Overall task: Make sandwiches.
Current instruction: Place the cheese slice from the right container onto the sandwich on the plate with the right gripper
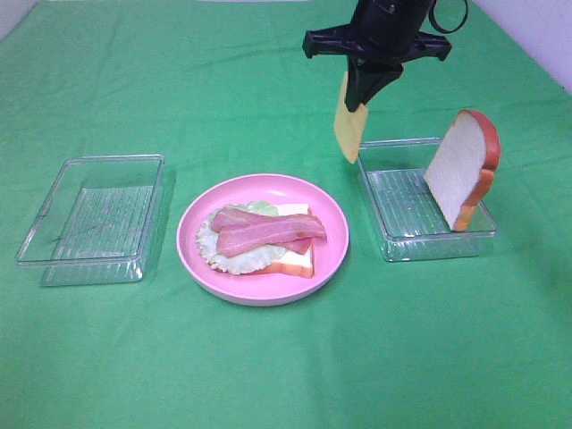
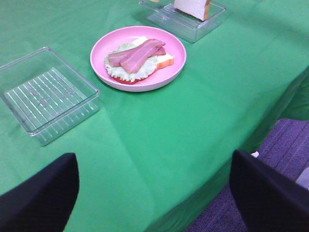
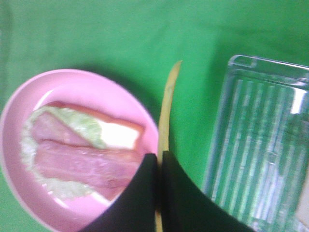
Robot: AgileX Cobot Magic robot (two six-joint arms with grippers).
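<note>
The left pincer [image 2: 153, 159] gapes wide and empty above the green table [image 2: 159, 125]. Beyond it a half-built sandwich [image 1: 264, 237] — bread, lettuce, bacon — sits on the pink plate [image 1: 192, 259], between the left tray [image 1: 89, 261] and the right tray [image 1: 438, 243], where a bread slice [image 1: 462, 170] leans. Farther back, the right pincer [image 1: 360, 94] pinches a yellow cheese slice [image 1: 349, 132] aloft.

Site is presenting as a robotics test lab: a green-clothed table [image 1: 286, 375] is carrying a toy sandwich [image 1: 268, 232] on a pink plate [image 1: 185, 237], clear trays [image 1: 105, 219] are flanking it.
</note>
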